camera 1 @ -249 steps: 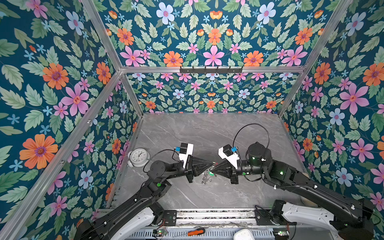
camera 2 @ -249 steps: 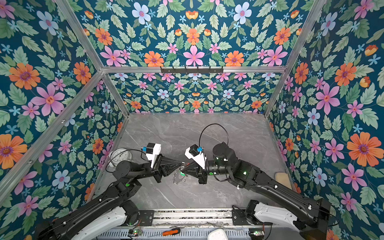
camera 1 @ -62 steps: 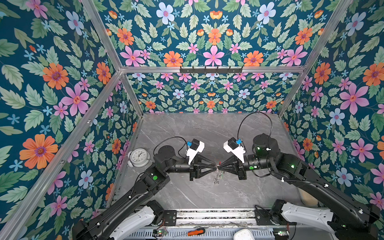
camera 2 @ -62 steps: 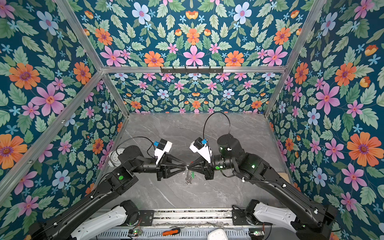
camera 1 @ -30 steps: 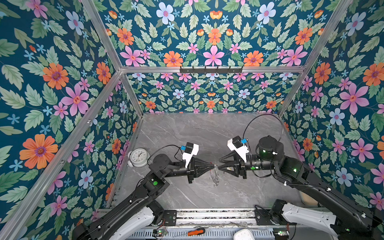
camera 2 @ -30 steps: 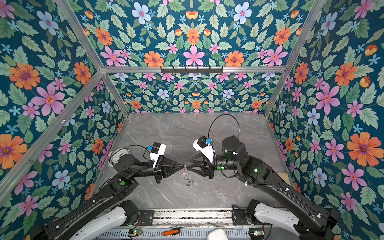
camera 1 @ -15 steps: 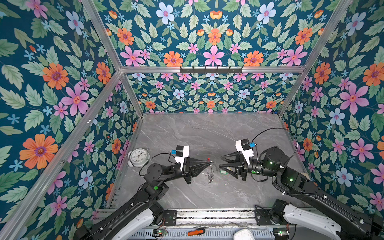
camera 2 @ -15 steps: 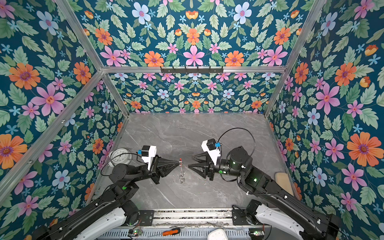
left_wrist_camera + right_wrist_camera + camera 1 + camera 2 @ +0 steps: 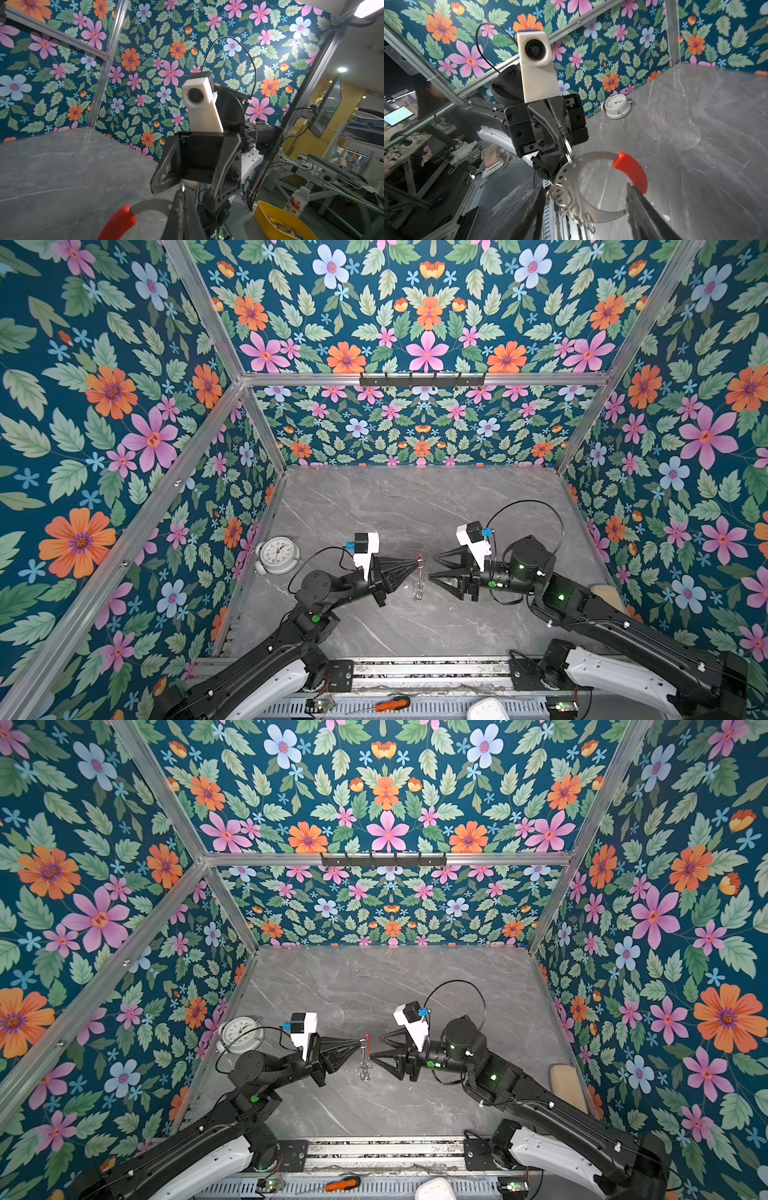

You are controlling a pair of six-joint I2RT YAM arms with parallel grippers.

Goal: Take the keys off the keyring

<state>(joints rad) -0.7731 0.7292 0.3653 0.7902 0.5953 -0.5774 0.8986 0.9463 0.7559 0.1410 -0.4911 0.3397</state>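
Observation:
My left gripper is shut on the keyring, which hangs edge-on above the grey table. In the right wrist view the keyring is a thin perforated grey hoop with a red section and small wire rings. My right gripper is open just right of the hoop; there the hoop's lower part shows between its spread fingers, not pinched. The left wrist view shows the hoop at my shut left gripper. The keys, with a green part, lie on the table, partly hidden by my right gripper.
A white alarm clock stands at the table's left edge. Flowered walls close in the left, back and right. A hook rail hangs on the back wall. A screwdriver lies on the front rail. A yellow bowl sits outside.
The right gripper's jaws have spread wider beside the hoop. The left gripper, still shut on the keyring, has drawn it a little to the left over the last second.

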